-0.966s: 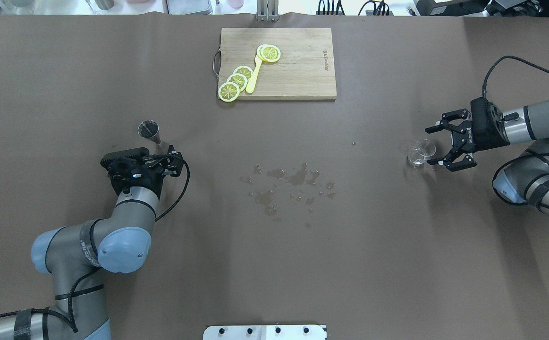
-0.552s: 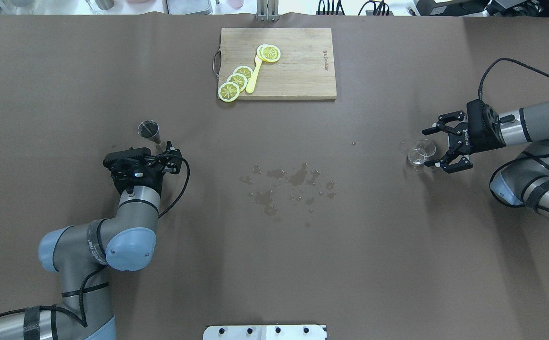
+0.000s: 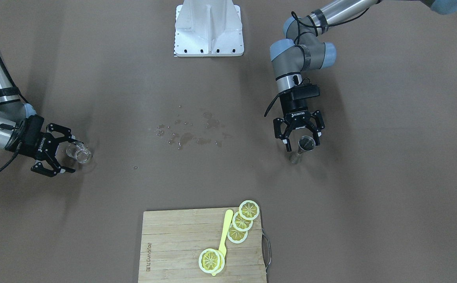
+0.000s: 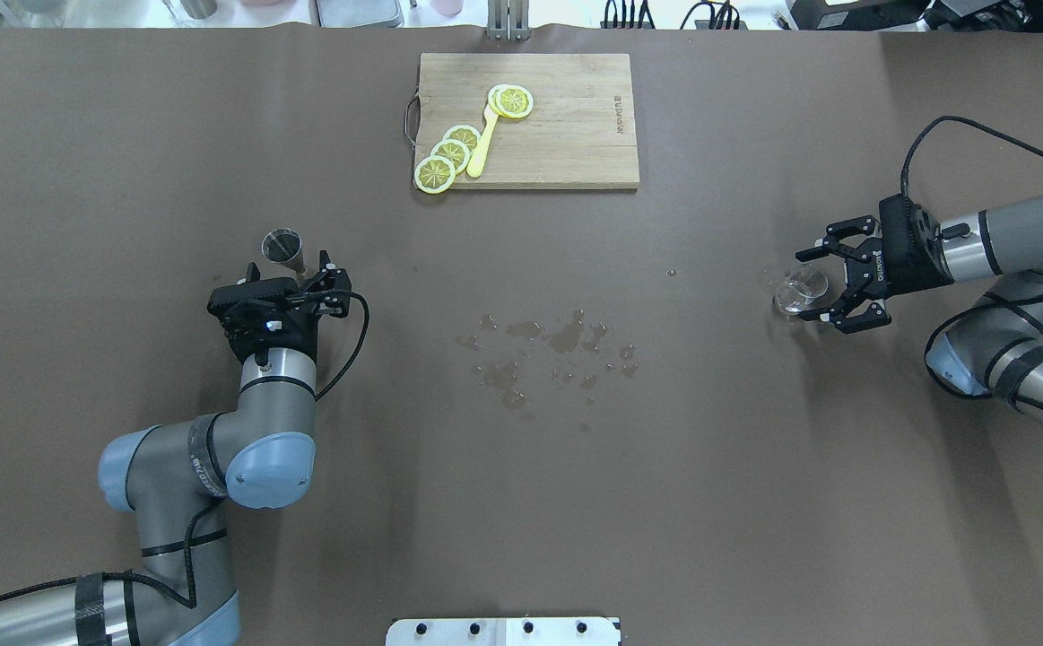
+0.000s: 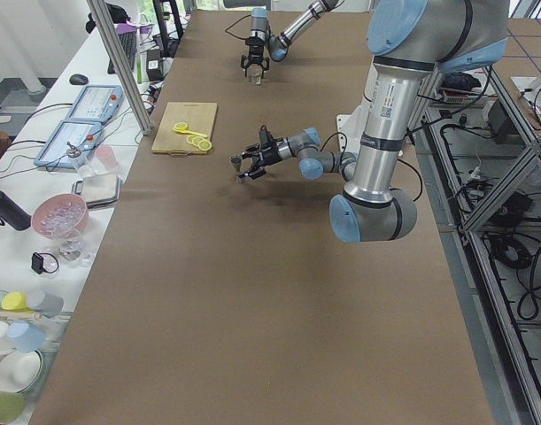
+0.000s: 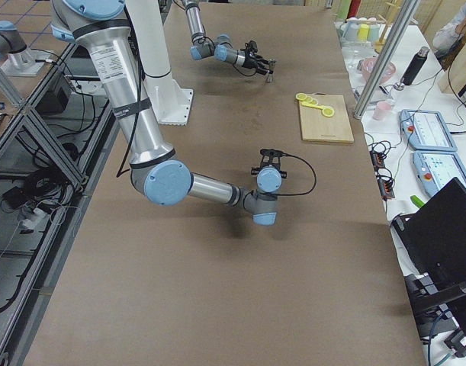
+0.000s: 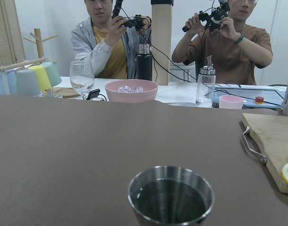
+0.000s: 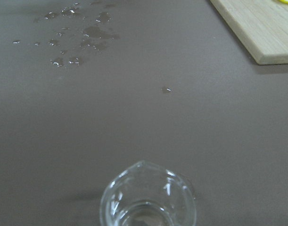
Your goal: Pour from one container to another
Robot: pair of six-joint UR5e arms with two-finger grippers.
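On the brown bench (image 4: pixel 521 502), our left gripper (image 3: pixel 302 144) stands open around the metal cup (image 4: pixel 282 244) at nine o'clock. Our right gripper (image 4: pixel 817 285) is spread around the glass (image 4: pixel 799 292) at three o'clock. Both look poised to grasp for pouring.

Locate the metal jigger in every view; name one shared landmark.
Front-facing: jigger right of centre.
Overhead: jigger left of centre.
Exterior left: jigger upper middle.
Exterior right: jigger top middle.
Left wrist: jigger bottom centre.
Right wrist: not in it.
Landmark: cutting board, in all six views.
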